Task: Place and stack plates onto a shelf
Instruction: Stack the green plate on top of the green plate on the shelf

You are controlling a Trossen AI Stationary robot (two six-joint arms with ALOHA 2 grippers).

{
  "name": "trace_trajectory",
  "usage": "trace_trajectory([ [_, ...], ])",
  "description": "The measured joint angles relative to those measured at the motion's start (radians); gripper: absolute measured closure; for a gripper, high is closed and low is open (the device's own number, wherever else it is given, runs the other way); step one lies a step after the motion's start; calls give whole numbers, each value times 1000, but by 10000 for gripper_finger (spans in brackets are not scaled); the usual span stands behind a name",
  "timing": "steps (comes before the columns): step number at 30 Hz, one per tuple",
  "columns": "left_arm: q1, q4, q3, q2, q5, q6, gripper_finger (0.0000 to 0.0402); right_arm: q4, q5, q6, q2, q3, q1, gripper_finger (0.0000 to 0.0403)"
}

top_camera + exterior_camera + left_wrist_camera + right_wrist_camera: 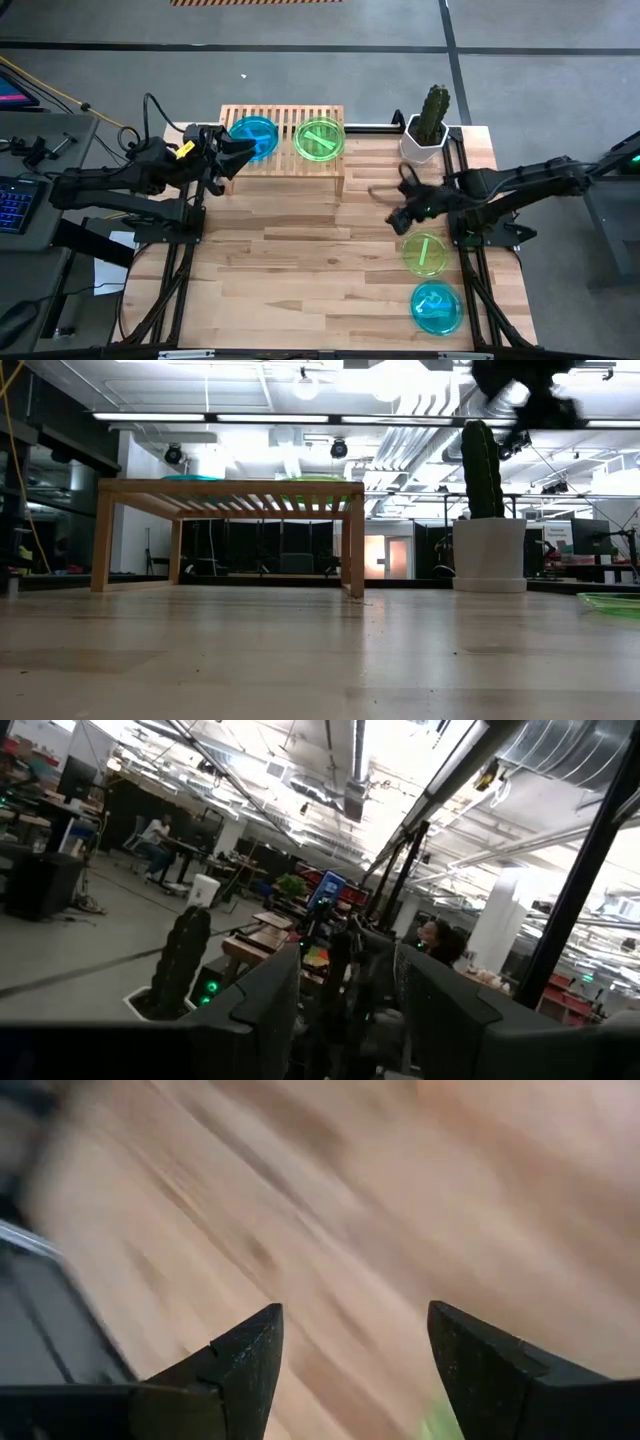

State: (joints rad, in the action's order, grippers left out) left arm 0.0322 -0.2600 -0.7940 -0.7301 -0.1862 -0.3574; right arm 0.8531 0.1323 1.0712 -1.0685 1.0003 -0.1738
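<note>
Bamboo slats of the shelf (283, 140) sit at the upper middle of the high view, and I count two piles on them: a cyan-blue stack (254, 137) on the left half and a yellow-green stack (320, 139) on the right half. Down at the lower right of that view, a yellow-green plate (425, 254) and a cyan-blue plate (437, 307) lie on the tabletop (300, 270), so I judge the job partly done with at least these two left; how many plates each pile holds I cannot tell from above. My left gripper (240, 150) rests at the shelf's left edge, just beside the cyan-blue stack. My right gripper (398, 218) hangs over bare wood right of centre, near the yellow-green plate but apart from it. The cactus pot (424, 143) stands at the upper right.

From the low view, the shelf (230, 490) fills the left half, with thin cyan and green rims showing on its top. A green plate edge (610, 603) shows at the far right.

My left wrist view looks out into the room, fingers (260, 1010) dark in the foreground with a moderate gap and nothing between them, possibly just released, though that is my guess.

My right wrist view shows the fingers (250, 1365) spread wide over blurred wood grain, empty.
</note>
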Motion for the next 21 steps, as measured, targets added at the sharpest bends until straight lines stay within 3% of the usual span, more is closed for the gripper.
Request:
trace_trajectory([
  [4, 0, 0, 0, 1, 0, -6, 245, 118, -158, 172, -19, -88, -55, 172],
  [12, 0, 0, 0, 1, 0, 1, 245, 96, -420, 512, -37, -359, -278, 172],
  [21, 0, 0, 0, 1, 0, 2, 245, 150, -418, 843, -37, -406, -435, 172],
])
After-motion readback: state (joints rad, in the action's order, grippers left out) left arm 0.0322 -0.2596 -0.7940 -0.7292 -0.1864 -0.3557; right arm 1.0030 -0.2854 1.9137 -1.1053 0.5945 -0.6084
